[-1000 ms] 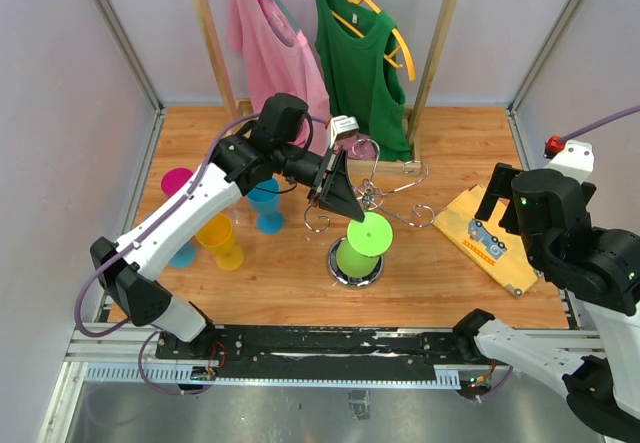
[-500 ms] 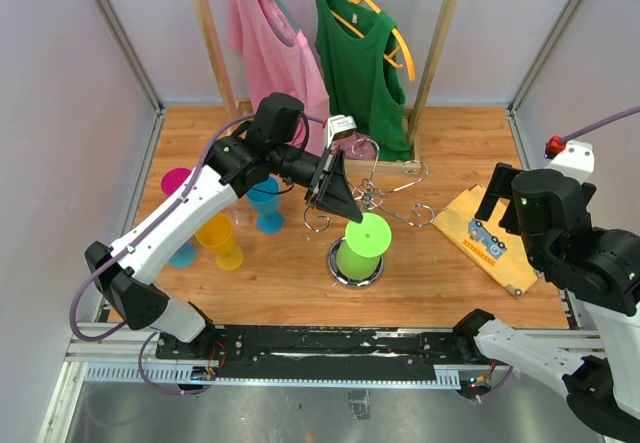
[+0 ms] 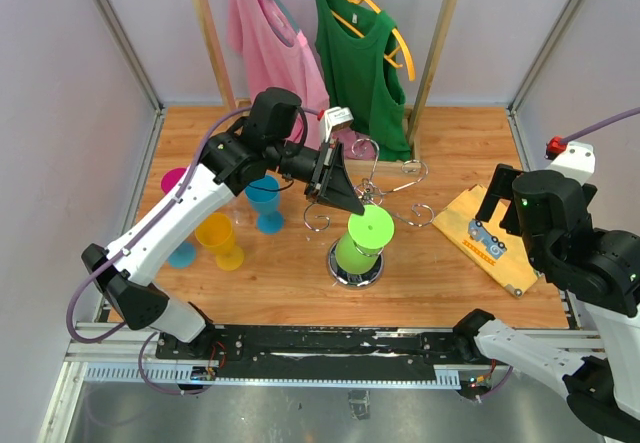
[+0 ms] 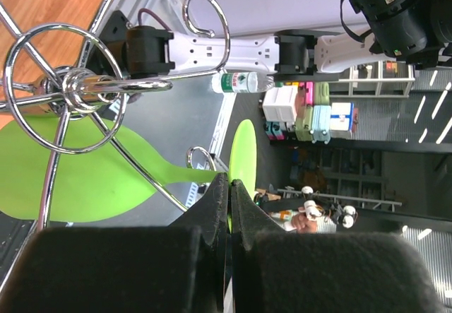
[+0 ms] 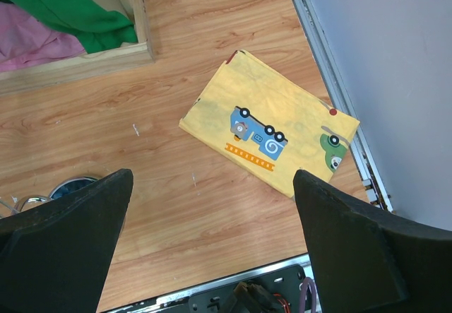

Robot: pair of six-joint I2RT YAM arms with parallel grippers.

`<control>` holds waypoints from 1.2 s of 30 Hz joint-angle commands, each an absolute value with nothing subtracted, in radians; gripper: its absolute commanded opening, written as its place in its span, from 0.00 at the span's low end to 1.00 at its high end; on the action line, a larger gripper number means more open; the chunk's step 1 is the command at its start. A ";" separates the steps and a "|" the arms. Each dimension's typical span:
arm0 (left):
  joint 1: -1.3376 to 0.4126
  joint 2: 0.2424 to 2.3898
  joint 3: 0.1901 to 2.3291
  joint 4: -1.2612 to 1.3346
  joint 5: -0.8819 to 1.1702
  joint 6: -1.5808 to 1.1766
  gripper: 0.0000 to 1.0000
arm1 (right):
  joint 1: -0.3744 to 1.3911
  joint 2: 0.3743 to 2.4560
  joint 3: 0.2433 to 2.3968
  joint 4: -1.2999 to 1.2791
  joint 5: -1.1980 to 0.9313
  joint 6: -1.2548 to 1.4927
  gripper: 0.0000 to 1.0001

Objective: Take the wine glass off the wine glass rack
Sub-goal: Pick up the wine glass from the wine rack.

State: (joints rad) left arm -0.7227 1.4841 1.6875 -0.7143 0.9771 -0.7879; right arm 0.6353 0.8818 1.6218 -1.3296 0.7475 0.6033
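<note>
Left gripper (image 4: 229, 183): jaws pinched together on the rim of the foot of the wine glass (image 3: 368, 229).
Wine glass: green, upside down among the wire arms of the wine glass rack (image 3: 372, 185), at 6 o'clock from its post.
Right gripper (image 5: 210, 186): fingers spread wide, holding nothing, over the table near a yellow cloth (image 5: 272, 140) at 3 o'clock from the rack.

Nothing legible is showing anywhere: the green label on the clear plastic bottle (image 4: 242, 82) is appearing too small to read, and the yellow cartoon-truck cloth (image 5: 268, 133) is bearing pictures only.
</note>
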 commanded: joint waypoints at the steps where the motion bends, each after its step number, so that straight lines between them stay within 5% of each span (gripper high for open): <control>1: -0.732 1.477 1.726 -0.717 0.940 -0.760 0.00 | 0.606 0.885 1.627 -1.339 0.752 0.617 0.98; 36: -0.816 1.516 1.840 -0.743 0.774 -0.657 0.00 | 0.606 0.847 1.586 -1.336 0.746 0.643 0.99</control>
State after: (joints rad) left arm -0.8036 1.5093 1.7897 -0.7898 0.8032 -0.7013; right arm 0.6353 0.8536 1.5955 -1.3296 0.7406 0.6189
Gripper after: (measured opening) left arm 0.019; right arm 0.985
